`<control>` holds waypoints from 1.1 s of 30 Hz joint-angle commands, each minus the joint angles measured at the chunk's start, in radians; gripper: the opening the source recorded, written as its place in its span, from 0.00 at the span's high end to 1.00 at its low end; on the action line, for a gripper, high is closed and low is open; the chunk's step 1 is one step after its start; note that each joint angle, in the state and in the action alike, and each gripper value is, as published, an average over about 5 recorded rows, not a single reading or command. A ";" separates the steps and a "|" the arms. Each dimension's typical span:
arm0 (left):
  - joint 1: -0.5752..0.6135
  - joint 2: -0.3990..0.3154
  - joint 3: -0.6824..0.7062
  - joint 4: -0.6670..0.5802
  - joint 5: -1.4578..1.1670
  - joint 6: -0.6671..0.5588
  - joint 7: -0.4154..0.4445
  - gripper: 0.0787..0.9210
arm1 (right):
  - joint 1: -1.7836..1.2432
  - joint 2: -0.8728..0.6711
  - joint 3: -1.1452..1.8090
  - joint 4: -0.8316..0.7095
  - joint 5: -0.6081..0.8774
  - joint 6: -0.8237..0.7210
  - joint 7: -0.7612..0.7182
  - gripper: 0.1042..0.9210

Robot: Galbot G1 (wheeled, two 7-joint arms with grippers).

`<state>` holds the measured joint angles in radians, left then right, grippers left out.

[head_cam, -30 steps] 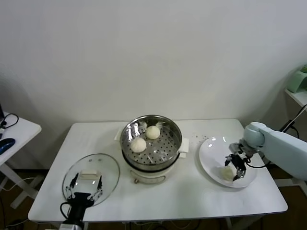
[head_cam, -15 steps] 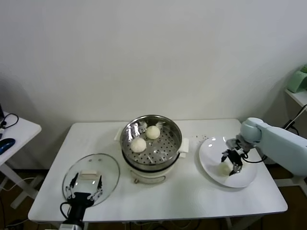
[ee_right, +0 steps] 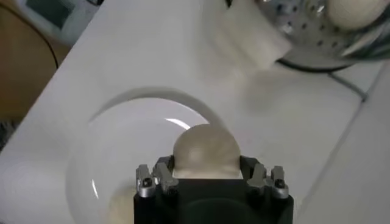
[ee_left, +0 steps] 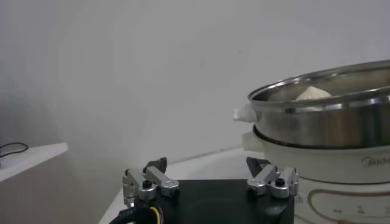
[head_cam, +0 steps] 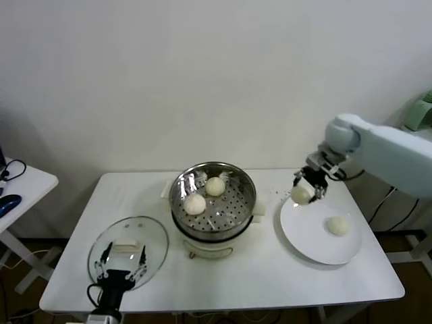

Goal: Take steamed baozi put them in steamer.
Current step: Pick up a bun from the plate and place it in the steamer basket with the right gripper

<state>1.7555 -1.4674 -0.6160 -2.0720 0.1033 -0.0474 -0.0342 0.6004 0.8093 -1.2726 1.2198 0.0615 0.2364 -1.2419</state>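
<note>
Above the plate's [head_cam: 317, 239] edge nearest the steamer [head_cam: 212, 196], one bun [head_cam: 301, 194] is held in the air by the right gripper [head_cam: 306, 190], whose jaws are pinched on its two sides; in the right wrist view the bun [ee_right: 206, 151] is seen bulging between the fingers [ee_right: 159, 178]. Gripper and bun are well apart from the steamer, to its right.

Four buns are counted: two lie on the steamer's perforated floor, one toward the back [head_cam: 215, 185] and one nearer the front [head_cam: 195, 203], a third is held, and the fourth [head_cam: 337, 225] rests on the plate. One steamer, one plate and one glass lid [head_cam: 128, 251] are seen, the lid lying flat to the left of the steamer.

The buns are judged light, soft and easily dented, with a smooth skin that may slip or stick. A gentle hold across the widest part is judged best, with just enough squeeze to carry; a harder pinch could crease the dough.

The left gripper [head_cam: 117, 268] is parked over the lid's near edge, left of the steamer, with its fingers [ee_left: 146, 184] spread and nothing between them.
</note>
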 commanded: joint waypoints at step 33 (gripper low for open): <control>-0.018 0.053 0.047 0.010 0.029 0.041 -0.008 0.12 | -0.159 0.519 0.106 0.177 -0.477 0.324 0.023 0.28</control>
<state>1.7363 -1.4189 -0.5722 -2.0659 0.1298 -0.0095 -0.0434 0.5100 1.2405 -1.1658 1.4327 -0.3826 0.5243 -1.2220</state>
